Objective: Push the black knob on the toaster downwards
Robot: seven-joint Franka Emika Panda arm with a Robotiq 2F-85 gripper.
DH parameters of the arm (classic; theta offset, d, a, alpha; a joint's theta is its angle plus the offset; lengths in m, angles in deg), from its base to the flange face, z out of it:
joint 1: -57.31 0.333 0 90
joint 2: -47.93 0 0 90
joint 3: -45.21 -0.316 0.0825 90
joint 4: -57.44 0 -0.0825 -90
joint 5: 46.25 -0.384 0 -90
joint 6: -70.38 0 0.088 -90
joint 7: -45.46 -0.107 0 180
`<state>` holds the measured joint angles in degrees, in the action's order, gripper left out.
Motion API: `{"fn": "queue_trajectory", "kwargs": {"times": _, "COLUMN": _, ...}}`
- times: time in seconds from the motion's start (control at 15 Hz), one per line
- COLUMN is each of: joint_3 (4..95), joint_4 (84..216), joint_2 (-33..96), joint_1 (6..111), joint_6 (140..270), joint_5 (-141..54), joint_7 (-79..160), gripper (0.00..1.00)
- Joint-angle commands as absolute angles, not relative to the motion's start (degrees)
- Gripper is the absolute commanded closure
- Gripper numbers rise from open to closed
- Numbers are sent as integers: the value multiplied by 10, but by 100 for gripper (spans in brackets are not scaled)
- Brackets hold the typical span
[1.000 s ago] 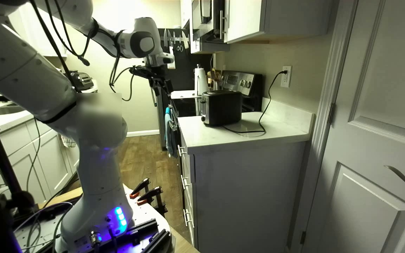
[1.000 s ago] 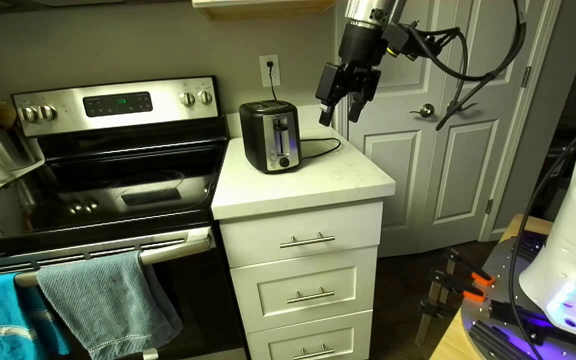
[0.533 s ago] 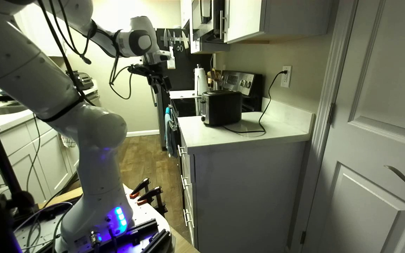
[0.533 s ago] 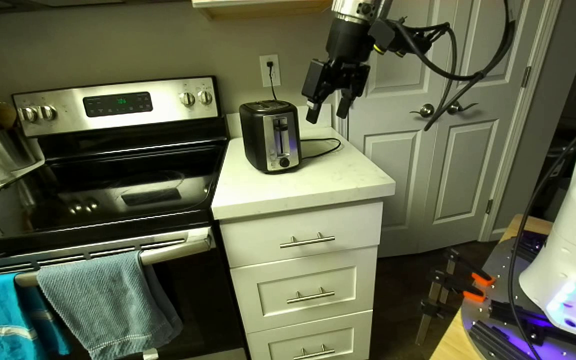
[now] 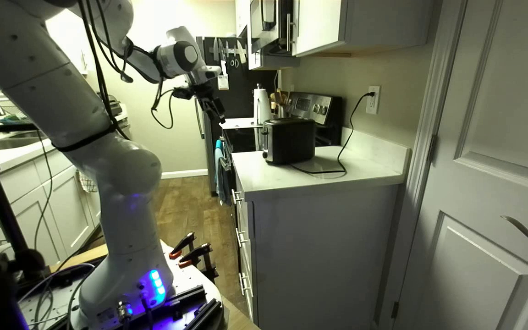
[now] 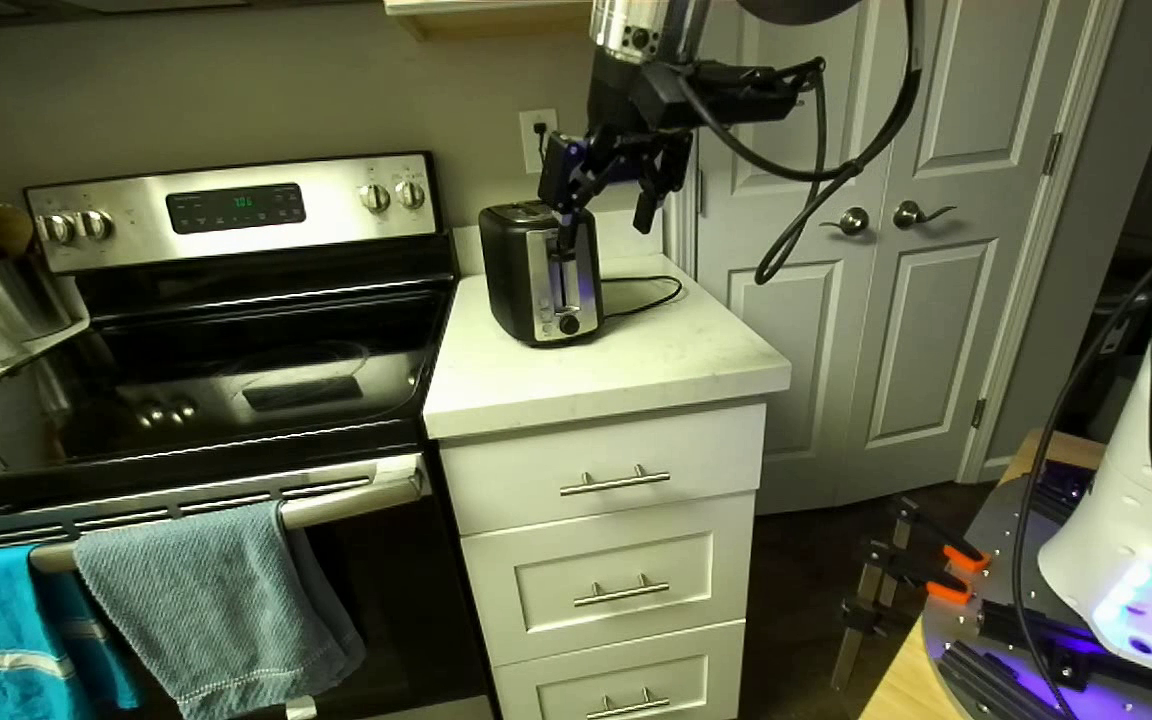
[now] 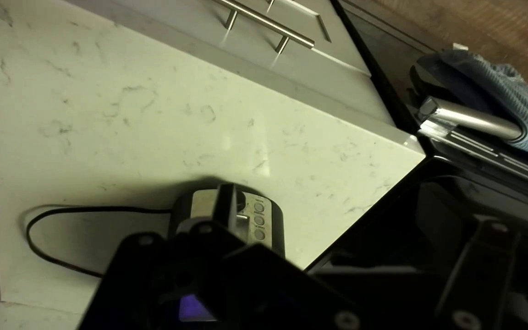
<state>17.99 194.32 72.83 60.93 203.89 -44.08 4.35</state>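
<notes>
The black toaster point(image 6: 516, 275) stands on the white counter with its silver front facing out; it also shows in the other views point(image 5: 290, 141) point(image 7: 278, 224). A round black dial point(image 6: 569, 325) sits low on that front, below a vertical slot; part of the dial shows in the wrist view point(image 7: 241, 200). My gripper point(image 6: 607, 232) is open and empty, high at the toaster's front point(image 5: 217, 117). One finger overlaps the top of the slot and hides the lever area; I cannot tell whether it touches. In the wrist view that finger point(image 7: 226, 204) covers part of the front panel.
The counter point(image 6: 636, 370) ends beside the black stove point(image 6: 266, 370), with towels point(image 6: 216, 600) on its oven handle. The toaster's cord point(image 5: 323, 172) loops over the counter to a wall outlet point(image 5: 373, 100). An upper cabinet point(image 5: 319, 27) hangs above. Drawers point(image 6: 616, 480) stand below.
My gripper has moved toward the toaster and tilted, so one finger now overlaps its front. The gap between the fingers has not changed. The toaster has not moved.
</notes>
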Motion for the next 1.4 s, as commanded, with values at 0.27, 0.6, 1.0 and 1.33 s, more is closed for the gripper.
{"fn": "queue_trajectory", "kwargs": {"times": 0.27, "joint_3": 183, "joint_4": 1933, "joint_2": 693, "joint_1": 598, "joint_6": 2044, "joint_5": -358, "joint_7": -96, "gripper": 0}}
{"fn": "queue_trajectory", "kwargs": {"times": 0.6, "joint_3": 215, "joint_4": 1952, "joint_2": 682, "joint_1": 589, "joint_6": 2065, "joint_5": -320, "joint_7": -121, "gripper": 0}}
{"fn": "queue_trajectory", "kwargs": {"times": 1.0, "joint_3": 266, "joint_4": 1960, "joint_2": 652, "joint_1": 567, "joint_6": 2112, "joint_5": -283, "joint_7": -109, "gripper": 0}}
{"fn": "queue_trajectory", "kwargs": {"times": 1.33, "joint_3": 264, "joint_4": 1932, "joint_2": 640, "joint_1": 578, "joint_6": 2124, "joint_5": -255, "joint_7": -105, "gripper": 0}}
